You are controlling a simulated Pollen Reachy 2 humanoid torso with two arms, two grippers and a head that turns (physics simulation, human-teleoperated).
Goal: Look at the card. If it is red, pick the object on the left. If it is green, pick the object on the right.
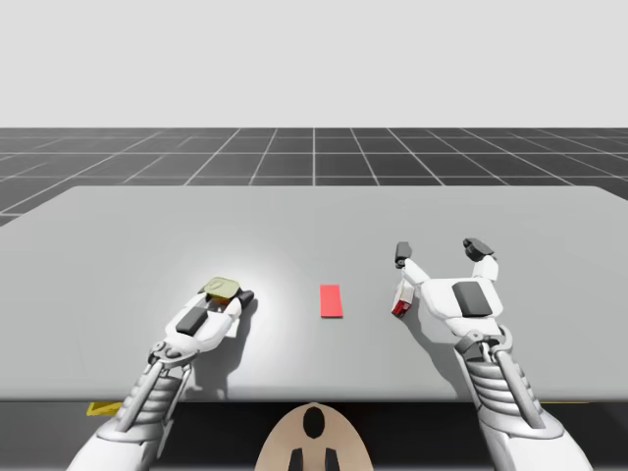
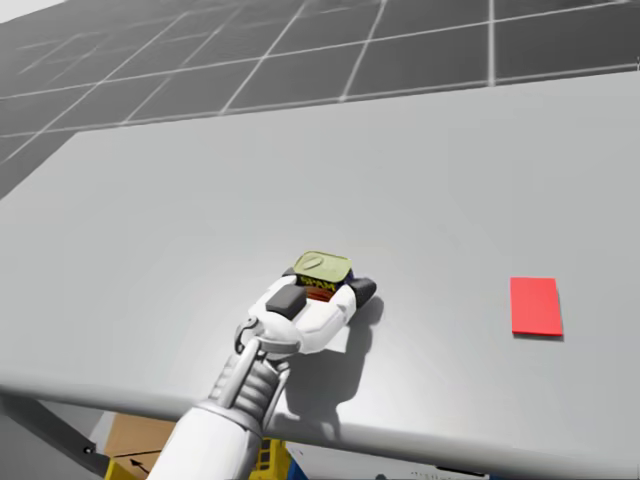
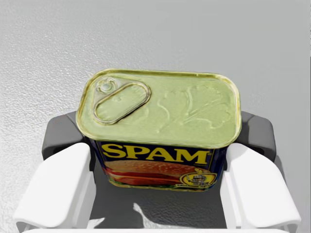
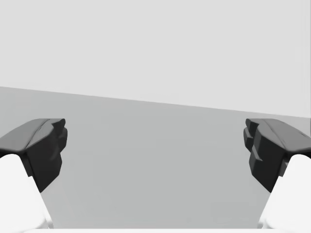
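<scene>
The robot's left gripper (image 3: pixel 159 138) holds the rectangular metal tin with a dull gold lid and blue sides (image 3: pixel 160 104). The tin stands upright on the grey table (image 1: pixel 118 245) between the fingers, whose dark pads (image 3: pixel 60 138) seem to press its two short sides. A flat red card (image 1: pixel 332 301) lies to the tin's right, well apart. The right gripper (image 1: pixel 441 249) is spread wide and holds nothing. A small red-and-white object (image 1: pixel 400 302), partly hidden, sits just beside that wrist.
</scene>
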